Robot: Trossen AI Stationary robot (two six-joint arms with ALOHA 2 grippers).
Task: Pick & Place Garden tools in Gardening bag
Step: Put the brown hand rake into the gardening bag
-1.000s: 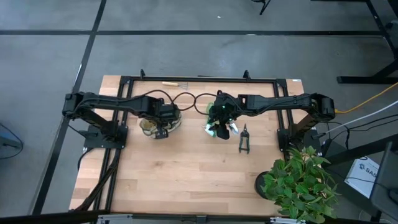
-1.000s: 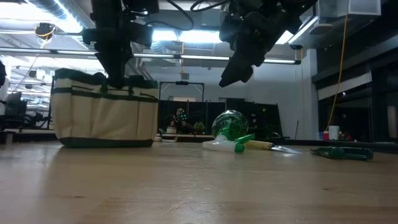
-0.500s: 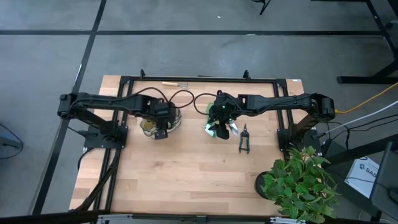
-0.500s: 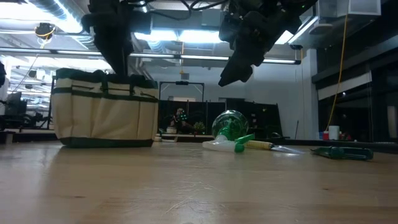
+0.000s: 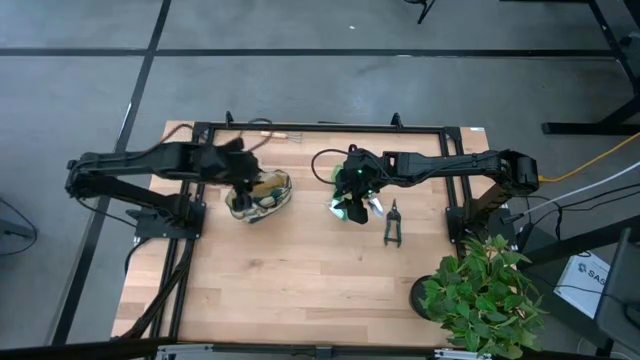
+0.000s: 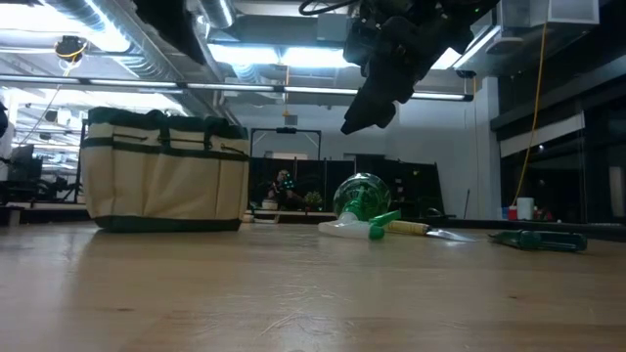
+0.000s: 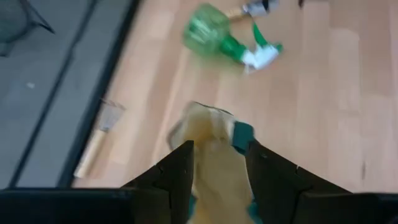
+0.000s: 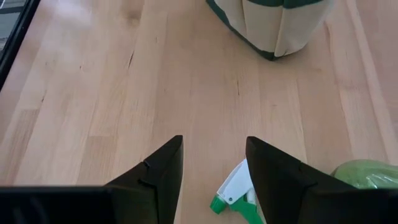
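The cream gardening bag [image 5: 262,195] with green trim stands on its base left of the table's middle [image 6: 161,171]. My left gripper [image 7: 217,163] hangs open above its far-left side [image 5: 243,172], touching nothing. The green spray bottle [image 5: 345,205] lies on its side at mid-table [image 6: 362,203]. My right gripper [image 8: 214,165] hovers open just above it [image 5: 352,185]. A trowel [image 6: 411,228] lies close to the bottle's right. Black pruning shears [image 5: 393,225] lie farther right. A thin wooden-handled rake [image 5: 283,134] lies by the far edge.
A leafy potted plant [image 5: 480,295] stands at the table's near right corner. A black frame [image 5: 320,127] runs along the far edge and both sides. The near half of the wooden tabletop [image 5: 300,290] is bare.
My left gripper has risen out of the bag's mouth. The bag stays in place, its open top now uncovered. My right gripper has kept still above the spray bottle.
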